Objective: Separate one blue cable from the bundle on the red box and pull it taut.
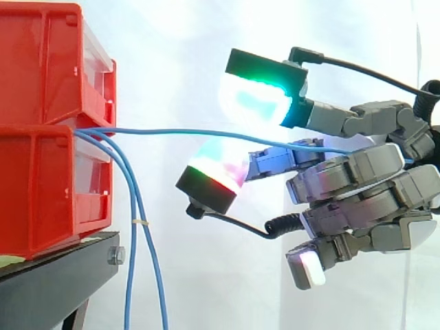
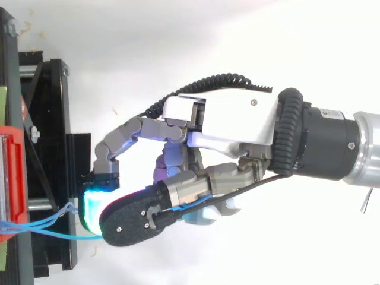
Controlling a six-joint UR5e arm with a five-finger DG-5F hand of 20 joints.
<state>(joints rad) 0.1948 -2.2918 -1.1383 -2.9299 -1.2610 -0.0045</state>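
Two stacked red bins (image 1: 41, 130) stand at the left on a black stand (image 1: 55, 285). Blue cables come out from between them. One blue cable (image 1: 206, 134) runs almost level to the right, stretched, into my hand (image 1: 364, 179), whose curled fingers close round it. Two other blue cables (image 1: 134, 199) hang down beside the bins, joined by a small tie (image 1: 141, 223). From above, the stretched cable (image 2: 65, 233) leads from the red bin (image 2: 9, 178) to my hand (image 2: 231, 124). A green-glowing fingertip (image 1: 258, 96) stands above the cable, another (image 1: 213, 175) below it.
The black stand (image 2: 53, 148) juts out under the bins toward my hand. A white curtain is behind everything. The hanging cables drop past the stand's front edge, left of my fingertips.
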